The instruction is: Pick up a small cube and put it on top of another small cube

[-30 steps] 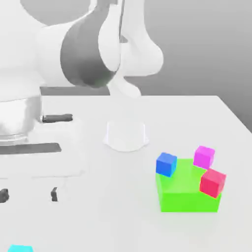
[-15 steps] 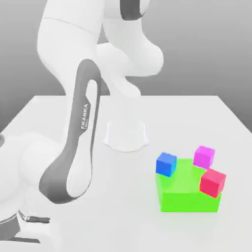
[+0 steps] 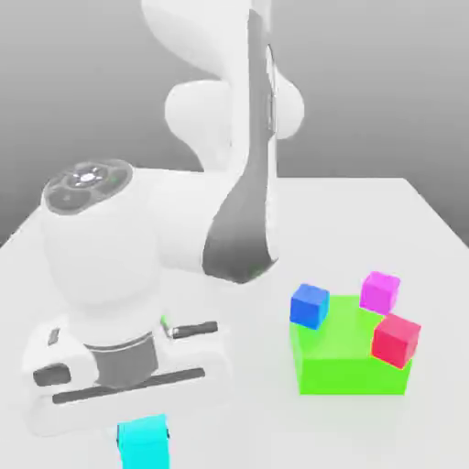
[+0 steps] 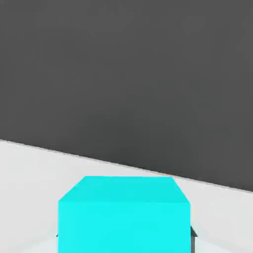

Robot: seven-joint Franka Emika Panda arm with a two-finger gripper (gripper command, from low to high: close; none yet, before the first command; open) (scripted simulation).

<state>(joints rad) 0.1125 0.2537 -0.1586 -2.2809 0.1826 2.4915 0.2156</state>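
While the arm's hand point(image 3: 124, 366) hung low over the white tabletop point(image 3: 430, 238), we saw the cyan cube point(image 3: 144, 442) directly beneath it, clamped between the fingers, which had closed narrowly on its sides. In the hand view the cyan cube point(image 4: 123, 215) sat close before the camera, with the pale tabletop point(image 4: 29, 163) stretching behind it to a dark backdrop. We took the green block point(image 3: 353, 353) as our landmark: the cyan cube was well apart from it, toward the exterior view's left and nearer the camera. The red cube point(image 3: 396, 339) rested on the green block's near right corner, the blue cube point(image 3: 310, 305) on its left corner, and the magenta-pink cube point(image 3: 379, 291) at its far right edge.
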